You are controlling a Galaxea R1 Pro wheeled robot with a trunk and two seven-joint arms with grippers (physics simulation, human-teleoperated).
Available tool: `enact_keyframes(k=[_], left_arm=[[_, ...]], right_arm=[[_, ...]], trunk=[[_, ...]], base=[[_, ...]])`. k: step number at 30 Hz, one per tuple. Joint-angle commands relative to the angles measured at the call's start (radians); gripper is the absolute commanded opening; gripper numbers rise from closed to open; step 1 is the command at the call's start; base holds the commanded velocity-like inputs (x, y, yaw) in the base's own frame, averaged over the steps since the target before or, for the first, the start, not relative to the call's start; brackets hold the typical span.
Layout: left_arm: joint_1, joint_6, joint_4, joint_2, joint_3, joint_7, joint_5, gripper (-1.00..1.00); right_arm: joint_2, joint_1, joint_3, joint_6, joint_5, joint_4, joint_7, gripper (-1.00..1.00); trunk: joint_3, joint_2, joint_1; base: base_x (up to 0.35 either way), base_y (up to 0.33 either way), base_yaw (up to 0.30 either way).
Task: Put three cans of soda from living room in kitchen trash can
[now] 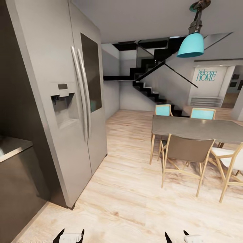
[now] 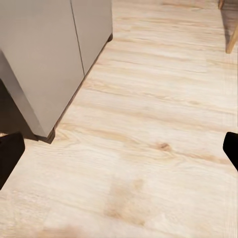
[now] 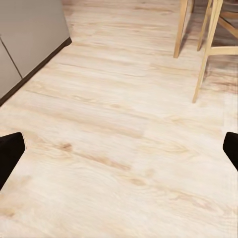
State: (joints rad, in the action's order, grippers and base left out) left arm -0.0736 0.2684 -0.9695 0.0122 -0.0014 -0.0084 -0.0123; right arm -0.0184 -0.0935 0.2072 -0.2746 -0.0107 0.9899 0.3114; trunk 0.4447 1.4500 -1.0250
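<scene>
I am in the kitchen, on light wood floor (image 1: 128,189). The grey steel double-door fridge (image 1: 67,111) with its water dispenser (image 1: 64,108) stands close on my left. The soda cans and the trash can are out of view. At the head view's bottom edge my left gripper (image 1: 70,234) and right gripper (image 1: 176,234) point forward. In the left wrist view the left gripper (image 2: 119,153) is open, its black fingertips (image 2: 10,153) far apart over bare floor. The right gripper (image 3: 119,153) is open too and holds nothing.
A grey dining table (image 1: 195,128) with wooden chairs (image 1: 187,152) stands to the right, under a teal pendant lamp (image 1: 191,45). A dark cabinet with a counter (image 1: 13,145) is at far left. A black staircase (image 1: 148,84) rises at the back. Chair legs (image 3: 203,59) stand near the right arm.
</scene>
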Motion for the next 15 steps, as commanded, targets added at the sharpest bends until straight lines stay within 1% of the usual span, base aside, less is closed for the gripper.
enact_keyframes(k=[1,15], left_arm=[[0.0,0.0,0.0,0.0,0.0,0.0,0.0,1.0],[0.0,0.0,0.031,0.0,-0.004,0.001,0.003,1.0]], right_arm=[[0.0,0.0,0.0,0.0,0.0,-0.001,0.0,1.0],[0.0,0.001,-0.012,0.0,0.0,-0.005,0.0,1.0]], trunk=[[-0.001,0.0,0.0],[-0.013,0.0,0.0]], base=[[0.0,0.0,0.216],[0.0,0.0,0.216]])
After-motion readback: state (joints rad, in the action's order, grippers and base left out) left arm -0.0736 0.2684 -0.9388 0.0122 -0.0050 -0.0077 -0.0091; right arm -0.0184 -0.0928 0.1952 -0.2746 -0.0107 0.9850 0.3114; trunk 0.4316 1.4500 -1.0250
